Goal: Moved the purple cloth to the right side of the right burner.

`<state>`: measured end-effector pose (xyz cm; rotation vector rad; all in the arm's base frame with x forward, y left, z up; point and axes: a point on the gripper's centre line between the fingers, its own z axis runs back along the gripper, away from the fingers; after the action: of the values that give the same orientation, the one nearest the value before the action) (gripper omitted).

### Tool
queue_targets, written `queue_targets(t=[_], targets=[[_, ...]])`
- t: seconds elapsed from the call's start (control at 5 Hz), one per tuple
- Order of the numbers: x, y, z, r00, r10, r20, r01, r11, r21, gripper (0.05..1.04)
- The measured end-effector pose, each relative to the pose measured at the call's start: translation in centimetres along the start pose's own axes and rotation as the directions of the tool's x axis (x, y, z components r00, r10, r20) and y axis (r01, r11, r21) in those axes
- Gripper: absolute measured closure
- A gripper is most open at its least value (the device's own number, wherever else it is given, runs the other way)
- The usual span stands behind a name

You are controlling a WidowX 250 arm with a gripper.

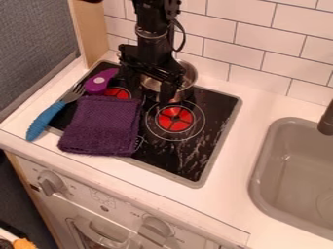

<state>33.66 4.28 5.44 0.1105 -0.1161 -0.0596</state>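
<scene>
The squarish, nubbly-woven purple cloth (104,125) lies over the glassy stovetop's (218,109) front edge near its front left corner, beside a blue-handled fork (44,120), while the gripper (149,90) hangs by the round metal pot (188,73) toward the back edge, fingers wide apart, holding nothing.

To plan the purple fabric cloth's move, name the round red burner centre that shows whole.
The right red burner centre; the purple fabric cloth partly hides the left red burner centre.
</scene>
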Motion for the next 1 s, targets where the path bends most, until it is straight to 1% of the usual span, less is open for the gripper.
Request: queue_targets(t=[0.2, 0.4, 0.6, 0.8, 1.0], targets=[[-0.5, -0.3, -1.0, 1.000, 0.000, -0.031, -0.001, 1.000, -0.013, 0.083], [-2.5, 0.8, -1.5, 0.998, 0.040, -0.052, -0.043, 0.998, -0.049, 0.083], [-4.2, 2.3, -0.5, 0.996, 0.083, -0.027, -0.084, 0.996, -0.040, 0.083], [-6.1, 4.0, -0.3, 0.990, 0.138, -0.025, -0.139, 0.990, -0.035, 0.083], [-6.4, 4.7, -1.7, 0.986, 0.164, -0.044, -0.166, 0.985, -0.047, 0.083]])
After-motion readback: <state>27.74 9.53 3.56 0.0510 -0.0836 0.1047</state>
